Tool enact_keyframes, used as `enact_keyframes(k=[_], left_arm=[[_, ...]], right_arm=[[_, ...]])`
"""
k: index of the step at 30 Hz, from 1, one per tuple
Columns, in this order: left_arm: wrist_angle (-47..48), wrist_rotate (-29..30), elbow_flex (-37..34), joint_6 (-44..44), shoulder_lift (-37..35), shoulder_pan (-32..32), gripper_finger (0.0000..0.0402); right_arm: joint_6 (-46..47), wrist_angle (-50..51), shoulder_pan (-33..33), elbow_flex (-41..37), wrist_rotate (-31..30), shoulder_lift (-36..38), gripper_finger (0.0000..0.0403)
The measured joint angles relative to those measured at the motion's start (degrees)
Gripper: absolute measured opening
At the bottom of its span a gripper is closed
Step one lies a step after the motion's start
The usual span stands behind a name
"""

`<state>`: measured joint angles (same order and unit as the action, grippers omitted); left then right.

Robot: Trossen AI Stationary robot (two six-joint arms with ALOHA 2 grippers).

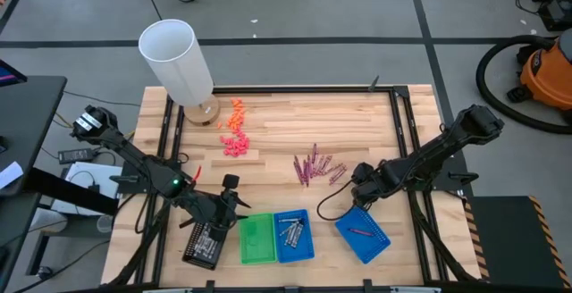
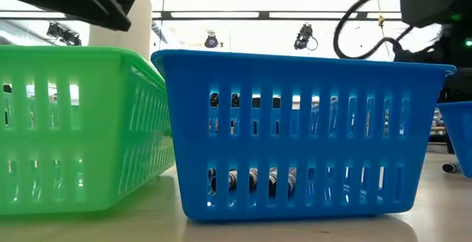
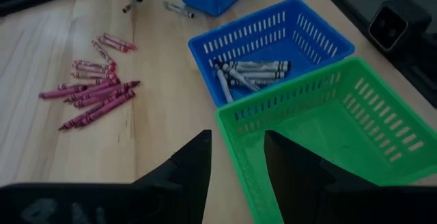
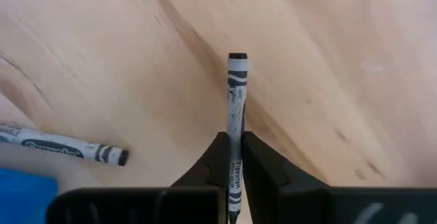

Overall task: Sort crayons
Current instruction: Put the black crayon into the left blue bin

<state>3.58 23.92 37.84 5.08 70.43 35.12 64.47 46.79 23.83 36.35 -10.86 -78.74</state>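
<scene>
The right gripper (image 4: 232, 157) is clamped on a silver-grey crayon (image 4: 235, 108) whose long axis runs straight out between the two fingers, its dark tip pointing away from the wrist over bare wood; a second grey crayon (image 4: 65, 145) lies flat nearby, nearly crosswise to the held one, beside a blue corner. In the high view this gripper (image 1: 360, 186) sits right of centre, between the loose pile of magenta and red-brown crayons (image 1: 315, 166) and the tilted blue basket (image 1: 364, 234) at lower right, which holds one pink crayon. The pile's sticks point in several directions, fanned widely. The middle blue basket (image 1: 292, 235) holds grey crayons lying in mixed directions, and it touches the green basket (image 1: 256, 238) on its left. The left gripper (image 3: 235, 173) hovers at the green basket's far left corner, fingers moderately apart and holding nothing. Open tabletop (image 1: 295, 119) spreads across the upper centre, bounded by orange and pink bits (image 1: 235, 130) and a white cylinder (image 1: 177, 59) at upper left.
</scene>
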Motion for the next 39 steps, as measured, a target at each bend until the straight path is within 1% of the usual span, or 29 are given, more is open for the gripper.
enact_keyframes(k=[7, 10, 13, 15, 17, 21, 23, 27, 31, 33, 39], left_arm=[[-2.42, 0.03, -0.02, 0.16, 0.1, -2.56, 0.0146], [-5.55, 0.44, -0.02, 0.33, 1.25, -4.59, 0.0147], [-8.34, 0.51, -0.02, 0.54, 3.29, -6.34, 0.0147], [-9.31, 0.47, -0.02, 0.81, 4.9, -7.12, 0.0147], [-10.34, 0.48, -0.02, 0.9, 6.22, -7.48, 0.0147], [-11.59, 0.44, -0.02, 2.37, 8.02, -7.38, 0.0147], [-12.03, 0.44, -0.02, 3.38, 8.36, -7.36, 0.0151], [-11.95, 0.44, -0.02, 5.46, 8.37, -7.15, 0.0179], [-11.71, 0.44, -0.02, 6.85, 8.37, -7.45, 0.0218], [-11.49, 0.42, -0.02, 7.44, 8.37, -8.0, 0.023], [-10.71, -1.49, -0.02, 9.11, 8.37, -9.23, 0.0238]], right_arm=[[-2.95, 3.59, -0.02, 4.65, -3.47, 0.02, 0.0036], [-5.62, 2.92, -0.02, 6.73, -6.66, 0.02, 0.0036], [-11.82, -2.82, -0.02, 7.92, -10.06, 0.07, 0.0037], [-17.8, -9.88, -0.02, 8.05, -11.18, 0.09, 0.0037], [-24.36, -18.0, -0.01, 8.05, -11.09, 0.09, 0.0037], [-35.96, -32.58, 0.03, 8.06, -10.53, 0.05, 0.0037], [-41.04, -39.25, 0.15, 8.14, -9.24, -0.78, 0.0037], [-47.95, -47.94, 0.44, 9.38, -5.8, -5.28, 0.0037], [-54.62, -48.69, 0.97, 15.24, -2.5, -13.06, 0.0037], [-58.4, -48.14, 1.46, 18.72, -0.92, -16.75, 0.0037], [-65.47, -45.16, 1.73, 27.56, 5.01, -24.83, 0.0037]])
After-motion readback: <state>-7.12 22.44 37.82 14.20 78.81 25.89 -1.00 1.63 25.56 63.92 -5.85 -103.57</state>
